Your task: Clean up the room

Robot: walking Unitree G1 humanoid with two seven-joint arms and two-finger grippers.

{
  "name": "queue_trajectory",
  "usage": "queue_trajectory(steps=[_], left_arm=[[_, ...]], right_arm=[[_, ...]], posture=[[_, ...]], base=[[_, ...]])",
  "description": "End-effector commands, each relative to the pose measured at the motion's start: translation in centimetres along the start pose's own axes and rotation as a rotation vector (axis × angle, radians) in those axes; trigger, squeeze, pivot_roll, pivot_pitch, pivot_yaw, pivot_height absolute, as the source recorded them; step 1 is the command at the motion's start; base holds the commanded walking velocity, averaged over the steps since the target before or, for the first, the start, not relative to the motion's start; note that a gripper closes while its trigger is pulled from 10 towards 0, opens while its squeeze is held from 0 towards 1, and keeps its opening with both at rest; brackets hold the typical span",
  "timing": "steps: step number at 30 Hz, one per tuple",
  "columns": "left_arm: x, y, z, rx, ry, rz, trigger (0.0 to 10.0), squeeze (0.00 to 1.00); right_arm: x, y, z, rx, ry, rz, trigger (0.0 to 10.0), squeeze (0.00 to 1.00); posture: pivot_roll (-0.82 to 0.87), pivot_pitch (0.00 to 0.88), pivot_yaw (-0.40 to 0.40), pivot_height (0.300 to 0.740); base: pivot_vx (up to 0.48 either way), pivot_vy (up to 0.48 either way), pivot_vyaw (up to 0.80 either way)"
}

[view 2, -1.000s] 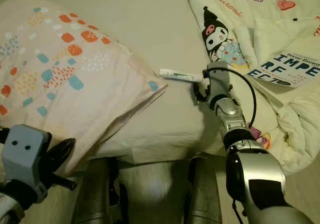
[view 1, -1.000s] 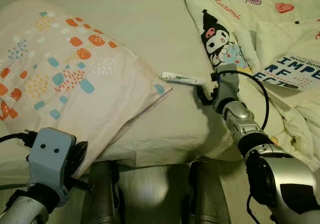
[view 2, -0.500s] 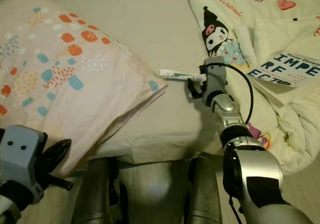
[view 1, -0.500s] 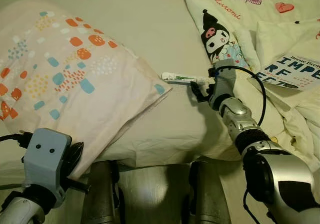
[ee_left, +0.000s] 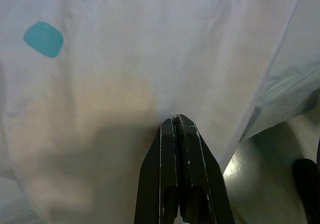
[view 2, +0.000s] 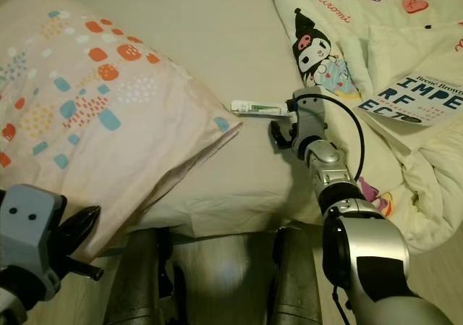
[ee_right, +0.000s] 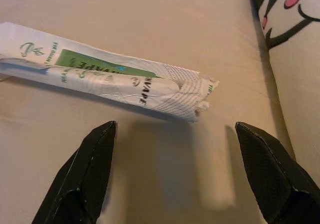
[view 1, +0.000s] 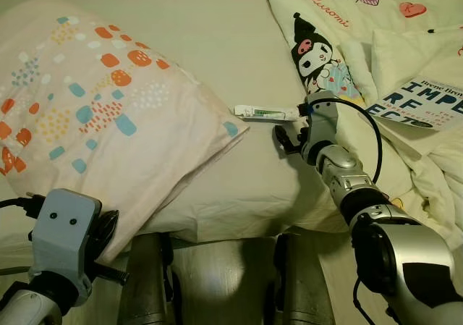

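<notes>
wrapper (view 1: 266,112), white with green print and crumpled at one end, lies flat on the bed sheet (view 1: 239,43) between the corner of the patterned pillow (view 1: 94,108) and the edge of the cartoon-print blanket (view 2: 340,43). the right gripper (ee_right: 172,149) sits just short of it, low over the sheet, its two black fingers (ee_right: 92,159) spread wide and holding nothing; in the right wrist view the crumpled end of the wrapper lies just ahead of the gap between them. the left gripper (ee_left: 179,134) hangs low by the front of the bed, fingers pressed together and empty, with its tips against the pillowcase.

the pickup looks set up but not begun. the wrapper is thin and lies flat on soft bedding, so the likely failure is fingers closing on sheet fabric along with it, or sliding over the top and nudging it toward the pillow. coming in too high would only graze the crumpled end; that end is the thickest part and probably the best place to pinch. a book (view 1: 423,100) rests on the blanket well to the right, still to be tidied.
</notes>
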State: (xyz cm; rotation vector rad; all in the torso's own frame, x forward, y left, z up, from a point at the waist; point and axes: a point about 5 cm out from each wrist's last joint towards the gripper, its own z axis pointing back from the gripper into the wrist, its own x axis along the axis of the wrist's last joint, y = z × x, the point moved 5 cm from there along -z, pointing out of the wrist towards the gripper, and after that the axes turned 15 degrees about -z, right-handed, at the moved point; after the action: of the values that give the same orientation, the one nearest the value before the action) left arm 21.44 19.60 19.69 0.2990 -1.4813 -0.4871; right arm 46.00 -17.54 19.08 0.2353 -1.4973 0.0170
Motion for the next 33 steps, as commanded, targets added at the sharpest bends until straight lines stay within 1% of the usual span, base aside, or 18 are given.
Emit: queue_trajectory(steps=[1,7,8,11,12,13,16,17,19,20,21,26,27,29,30,31,32,33], left_arm=[[0.0,0.0,0.5,-0.011,0.010,-0.012,10.0,0.00],[0.0,0.0,0.4,-0.015,0.010,-0.008,10.0,0.00],[0.0,0.0,0.4,-0.016,0.011,-0.008,10.0,0.00],[0.0,0.0,0.4,-0.016,0.011,-0.008,10.0,0.00],[0.0,0.0,0.4,-0.017,0.012,-0.008,10.0,0.00],[0.0,0.0,0.4,-0.017,0.013,-0.008,10.0,0.00],[0.0,0.0,0.4,-0.018,0.015,-0.008,10.0,0.00],[0.0,0.0,0.4,-0.020,0.016,-0.006,10.0,0.00],[-0.1,-0.1,0.4,-0.025,0.016,-0.003,10.0,0.00],[-0.1,-0.1,0.4,-0.025,0.016,-0.003,10.0,0.00],[-0.1,-0.2,0.3,-0.033,0.013,0.002,10.0,0.00],[-0.1,-0.2,0.3,-0.033,0.013,0.002,10.0,0.00],[-0.1,-0.2,0.2,-0.036,0.010,0.003,10.0,0.00],[-0.1,-0.2,0.2,-0.036,0.010,0.003,10.0,0.00],[0.0,-0.3,0.1,-0.043,0.005,0.005,10.0,0.00],[0.0,-0.3,0.1,-0.043,0.005,0.005,10.0,0.00],[0.1,-0.4,0.0,-0.049,0.002,0.005,10.0,0.00],[0.1,-0.4,0.0,-0.049,0.002,0.005,10.0,0.00]], right_arm=[[-1.8,-0.8,0.5,-0.026,0.049,-0.028,10.0,0.00],[-1.0,-0.7,0.3,-0.019,0.019,-0.061,10.0,0.00],[-0.9,-0.6,0.3,-0.019,0.015,-0.061,9.2,0.00],[-0.9,-0.6,0.3,-0.019,0.015,-0.061,9.2,0.00],[-0.7,-0.6,0.3,-0.022,0.009,-0.060,5.6,0.00],[-0.6,-0.6,0.2,-0.025,0.005,-0.060,2.9,0.00],[-0.6,-0.4,0.2,-0.017,0.005,-0.059,3.2,0.00],[-0.8,0.3,0.1,0.018,0.017,-0.042,4.6,0.00],[-1.3,1.2,0.0,0.070,0.041,-0.017,4.4,0.00],[-1.3,1.2,0.0,0.070,0.041,-0.017,4.4,0.00],[-3.0,4.0,0.1,0.220,0.120,0.029,6.9,0.00],[-3.0,4.0,0.1,0.220,0.120,0.029,6.9,0.00],[-3.8,5.2,0.2,0.289,0.155,0.049,8.7,0.00],[-3.8,5.2,0.2,0.289,0.155,0.049,8.7,0.00],[-4.1,6.2,0.3,0.344,0.173,0.057,3.8,0.00],[-4.1,6.2,0.3,0.344,0.173,0.057,3.8,0.00],[-4.0,6.9,0.3,0.375,0.171,0.062,1.4,0.00],[-4.0,6.9,0.3,0.375,0.171,0.062,1.4,0.00]], posture=[[0.35,0.457,0.027,0.563],[0.35,0.458,0.031,0.563],[0.35,0.458,0.031,0.563],[0.35,0.458,0.031,0.563],[0.35,0.458,0.031,0.563],[0.35,0.459,0.032,0.563],[0.35,0.460,0.031,0.563],[0.35,0.460,0.030,0.563],[0.34,0.458,0.030,0.563],[0.34,0.458,0.030,0.563],[0.33,0.455,0.031,0.563],[0.33,0.455,0.031,0.563],[0.33,0.456,0.031,0.563],[0.33,0.456,0.031,0.563],[0.33,0.456,0.032,0.563],[0.33,0.456,0.032,0.563],[0.33,0.453,0.037,0.563],[0.33,0.453,0.037,0.563]], base=[[0.000,0.000,0.00],[0.000,0.000,0.00],[0.000,0.000,0.00],[0.000,0.000,0.00],[0.000,0.000,0.00],[0.000,0.000,0.00],[0.000,0.000,0.00],[0.000,0.000,0.00],[0.000,0.000,0.00],[0.000,0.000,0.00],[0.000,0.000,0.00],[0.000,0.000,0.00],[0.000,0.000,0.00],[0.000,0.000,0.00],[0.000,0.000,0.00],[0.000,0.000,0.00],[0.000,0.000,0.00],[0.000,0.000,0.00]])
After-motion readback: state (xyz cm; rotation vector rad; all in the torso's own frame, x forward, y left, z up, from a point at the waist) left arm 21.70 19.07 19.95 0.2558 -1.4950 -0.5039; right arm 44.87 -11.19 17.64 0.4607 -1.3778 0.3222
